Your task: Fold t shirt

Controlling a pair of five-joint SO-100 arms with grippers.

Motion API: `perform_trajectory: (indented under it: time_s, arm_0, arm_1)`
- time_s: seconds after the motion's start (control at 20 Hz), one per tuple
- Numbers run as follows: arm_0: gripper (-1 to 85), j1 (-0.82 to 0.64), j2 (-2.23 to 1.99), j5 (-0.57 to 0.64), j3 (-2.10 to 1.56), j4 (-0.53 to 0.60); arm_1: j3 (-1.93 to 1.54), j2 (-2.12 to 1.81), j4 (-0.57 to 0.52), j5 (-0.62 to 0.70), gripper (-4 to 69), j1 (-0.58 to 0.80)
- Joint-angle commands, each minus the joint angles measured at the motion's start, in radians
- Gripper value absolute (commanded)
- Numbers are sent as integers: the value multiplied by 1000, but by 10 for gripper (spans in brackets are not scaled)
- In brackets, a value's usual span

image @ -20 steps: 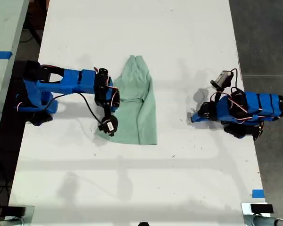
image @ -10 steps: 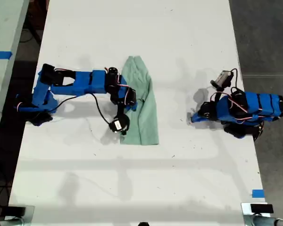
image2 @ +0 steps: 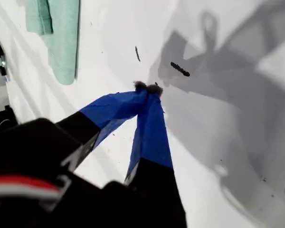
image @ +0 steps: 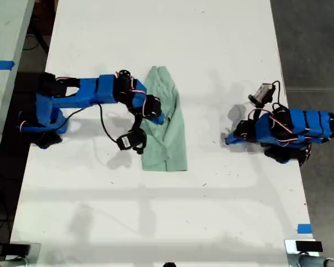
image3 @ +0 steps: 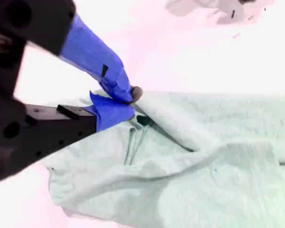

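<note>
White table (image: 211, 44) — blue tape (image: 304, 228) at its edge.

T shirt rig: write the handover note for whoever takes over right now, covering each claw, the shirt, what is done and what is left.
My first claw: shut, empty, parked at the exterior view's right, away from the cloth.
My second claw: jaws close together on the t shirt; a pinch cannot be confirmed.
Shirt: narrow strip mid-table.
Done: apparently two lengthwise folds.
Left: probably a crosswise fold, then flattening.

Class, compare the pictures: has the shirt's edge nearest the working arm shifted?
Yes. The t shirt edge has been folded over toward the exterior view's right, toward the idle arm; the garment now looks narrower.
</note>
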State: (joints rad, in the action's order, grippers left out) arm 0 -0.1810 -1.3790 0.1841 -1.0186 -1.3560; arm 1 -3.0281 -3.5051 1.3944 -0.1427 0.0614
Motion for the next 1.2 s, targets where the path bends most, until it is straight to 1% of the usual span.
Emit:
perform_trajectory:
  time_s: [0.0, 0.05, 0.1, 0.15, 0.25, 0.3, 0.35, 0.4, 0.5, 0.55, 0.7, 1.15]
  arm_0:
    - [-2, -37, -305, 21, -74, -61]
    - [-2, -38, -422, 18, -189, -57]
    - [-2, -40, -566, -8, -370, -14]
    - [-2, -28, -759, -75, -640, 83]
    - [-2, 32, -1233, -156, -1285, 460]
    - [-2, 34, -1437, -173, -1551, 584]
    - [-2, 9, -1618, -170, -1769, 647]
    - [-3, -17, -1787, -129, -1937, 667]
    - [-3, -87, -2094, -54, -2171, 571]
    - [-3, -74, -2229, -52, -2198, 489]
    - [-2, -55, -2227, -67, -2192, 471]
    - [-2, -64, -2227, -97, -2197, 459]
  arm_1:
    - [-12, -5, -34, 21, -25, -9]
    - [-12, -5, -34, 21, -25, -9]
    - [-12, -5, -34, 23, -25, -9]
    - [-11, -5, -32, 28, -25, -9]
    - [3, -5, -14, 60, -25, -3]
    - [5, -5, -14, 71, -25, 3]
    - [5, -5, -14, 78, -25, 11]
    - [3, -5, -14, 84, -25, 20]
    - [2, -5, -14, 91, -25, 26]
    - [2, -5, -14, 91, -25, 28]
    - [-2, -5, -14, 84, -25, 29]
    - [3, -5, -9, 83, -25, 31]
